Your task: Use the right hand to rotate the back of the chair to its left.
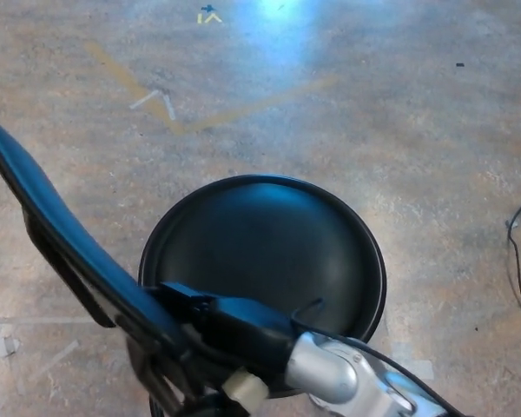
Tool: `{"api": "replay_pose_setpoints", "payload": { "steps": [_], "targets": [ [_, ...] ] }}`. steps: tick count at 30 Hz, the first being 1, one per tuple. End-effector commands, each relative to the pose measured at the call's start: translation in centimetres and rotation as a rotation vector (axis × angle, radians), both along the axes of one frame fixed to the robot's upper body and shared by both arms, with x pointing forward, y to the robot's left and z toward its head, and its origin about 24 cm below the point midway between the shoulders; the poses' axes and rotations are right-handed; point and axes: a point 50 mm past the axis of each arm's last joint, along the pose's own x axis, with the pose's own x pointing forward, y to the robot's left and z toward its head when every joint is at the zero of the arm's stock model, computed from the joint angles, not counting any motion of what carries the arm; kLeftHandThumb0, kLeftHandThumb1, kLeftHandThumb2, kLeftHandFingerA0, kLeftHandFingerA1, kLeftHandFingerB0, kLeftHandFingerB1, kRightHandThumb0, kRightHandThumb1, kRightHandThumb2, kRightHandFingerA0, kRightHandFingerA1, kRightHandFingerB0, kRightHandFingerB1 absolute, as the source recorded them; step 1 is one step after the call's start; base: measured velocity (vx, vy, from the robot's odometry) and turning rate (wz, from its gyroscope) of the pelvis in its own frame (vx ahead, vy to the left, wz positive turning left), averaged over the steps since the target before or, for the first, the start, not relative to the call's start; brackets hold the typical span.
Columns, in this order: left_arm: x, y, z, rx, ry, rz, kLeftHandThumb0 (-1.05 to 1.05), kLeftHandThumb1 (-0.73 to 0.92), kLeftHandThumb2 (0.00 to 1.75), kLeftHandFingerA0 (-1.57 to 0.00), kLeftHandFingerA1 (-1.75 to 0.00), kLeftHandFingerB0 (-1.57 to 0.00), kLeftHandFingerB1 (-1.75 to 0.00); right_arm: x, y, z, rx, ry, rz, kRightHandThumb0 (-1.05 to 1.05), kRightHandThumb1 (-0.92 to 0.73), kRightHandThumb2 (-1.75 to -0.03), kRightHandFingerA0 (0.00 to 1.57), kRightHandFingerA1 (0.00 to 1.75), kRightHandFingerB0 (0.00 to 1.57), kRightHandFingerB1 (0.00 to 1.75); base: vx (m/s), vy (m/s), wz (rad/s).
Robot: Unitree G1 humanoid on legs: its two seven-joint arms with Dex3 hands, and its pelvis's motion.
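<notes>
— So, where is the chair [260, 261] right now?

— It sits low in the middle of the head view, on a brown and grey floor [399, 130]. You can see its round black seat [269, 252] from above.

— And the back of the chair [65, 239]?

— That is the long black curved piece on the picture's left. It runs from the top left edge down toward the bottom middle, slanting across the left side of the seat. A thin black bar [65, 278] comes down from it underneath.

— Is a hand on it?

— Yes, the right hand [217, 321]. It comes in from the bottom right on a shiny silver wrist [330, 373], and it presses on the lower end of the back. Its black fingers [187, 300] lie along that end, touching it.

— Is the hand gripping the back?

— It looks wrapped around the edge, but it is all black on black down there, so I can't tell for sure if the fingers are closed on it.

— What about the left hand?

— It doesn't show.

— Anything else around?

— Some yellow lines [243, 109] cross on the floor beyond the seat, with bits of pale tape [156, 100] near them. A thin black cable [517, 261] curls at the right edge, well apart from the chair.
</notes>
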Motion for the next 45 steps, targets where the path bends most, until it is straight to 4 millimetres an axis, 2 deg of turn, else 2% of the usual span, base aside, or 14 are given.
{"api": "replay_pose_setpoints", "payload": {
  "steps": [1,15,22,25,26,27,29,31,35,37,38,40,41,45],
  "targets": [
    [-0.3,0.1,-0.1,0.0,0.011,0.011,-0.44,0.75,0.61,-0.49,-0.44,-0.44,-0.4,-1.1,1.7,-0.8,-0.069,0.007,0.089,-1.05,-0.66,-0.64,0.0,0.3,0.0,0.35,0.0,0.0,0.0],
    [-0.3,0.2,0.0,-0.007,0.008,0.017,-0.44,0.76,0.62,-0.45,-0.44,-0.4,-0.39,-0.9,2.2,-0.7,-0.067,0.003,0.097,-1.05,-0.68,-0.65,0.0,0.28,0.0,0.32,0.0,0.0,0.0],
    [0.2,0.3,0.1,0.014,0.014,0.007,-0.45,0.75,0.62,-0.54,-0.48,-0.46,-0.41,0.8,-5.1,-0.1,0.086,-0.082,-0.134,-1.05,-0.72,-1.09,0.0,0.41,0.0,0.42,-0.01,-0.002,0.01],
    [0.2,0.4,0.2,0.017,0.017,0.001,-0.45,0.74,0.62,-0.52,-0.48,-0.45,-0.41,0.2,-7.1,0.5,0.128,-0.122,-0.16,-1.03,-0.68,-1.07,0.0,0.42,0.0,0.42,-0.01,-0.004,0.03],
    [0.2,0.4,0.2,0.017,0.014,0.006,-0.46,0.76,0.62,-0.53,-0.48,-0.46,-0.41,0.0,-8.2,0.8,0.123,-0.144,-0.176,-1.05,-0.72,-0.65,0.0,0.21,0.0,0.2,0.0,0.0,0.0],
    [0.1,0.4,0.1,0.016,0.015,0.009,-0.45,0.76,0.62,-0.53,-0.48,-0.45,-0.41,-0.3,-9.1,0.8,0.133,-0.154,-0.206,-0.98,-0.61,-1.06,0.0,0.46,0.0,0.46,0.0,0.0,0.0],
    [-0.1,0.3,0.1,0.009,0.016,0.014,-0.46,0.76,0.62,-0.48,-0.45,-0.41,-0.39,-1.3,-12.1,0.8,0.162,-0.168,-0.294,-0.99,-0.7,-1.09,0.0,0.43,0.0,0.44,0.0,0.0,0.0],
    [-0.3,0.2,0.0,-0.002,0.011,0.015,-0.43,0.76,0.62,-0.49,-0.45,-0.41,-0.4,-2.8,-15.7,0.4,0.164,-0.213,-0.407,-1.05,-0.73,-0.66,0.0,0.11,0.0,0.13,0.0,0.0,0.0],
    [-0.1,0.4,0.1,-0.008,0.001,0.045,-0.42,0.74,0.62,-0.47,-0.45,-0.43,-0.4,-4.3,-19.6,-0.5,0.158,-0.2,-0.564,-1.05,-0.75,-0.67,0.0,0.07,0.0,0.09,0.0,0.0,0.0],
    [0.1,0.4,0.1,-0.005,-0.003,0.053,-0.43,0.73,0.62,-0.47,-0.45,-0.44,-0.41,-4.8,-21.5,-1.0,0.156,-0.168,-0.64,-1.05,-0.63,-1.1,0.0,0.4,0.0,0.42,0.0,0.0,0.0],
    [0.1,0.4,0.1,-0.004,-0.001,0.051,-0.44,0.72,0.61,-0.48,-0.45,-0.45,-0.42,-4.9,-21.9,-1.2,0.146,-0.165,-0.659,-1.05,-0.75,-0.66,0.0,0.08,0.0,0.09,0.0,0.0,0.0],
    [0.1,0.5,0.2,0.003,0.004,0.033,-0.45,0.73,0.61,-0.48,-0.47,-0.44,-0.42,-5.3,-23.9,-2.1,0.102,-0.15,-0.752,-1.05,-0.75,-0.65,0.0,0.02,0.0,0.02,0.0,0.0,0.0],
    [0.1,0.5,0.2,0.005,0.006,0.021,-0.46,0.74,0.61,-0.48,-0.46,-0.43,-0.4,-5.5,-24.7,-2.6,0.086,-0.136,-0.8,-1.05,-0.65,-1.14,0.0,0.41,0.0,0.42,0.0,0.0,0.0],
    [0.1,0.2,0.1,0.011,0.007,-0.004,-0.46,0.76,0.62,-0.53,-0.49,-0.43,-0.41,-5.9,-27.7,-5.6,0.036,-0.03,-1.023,-1.05,-0.85,-0.68,0.0,0.07,0.0,0.0,0.0,0.0,0.0]
  ]
}}
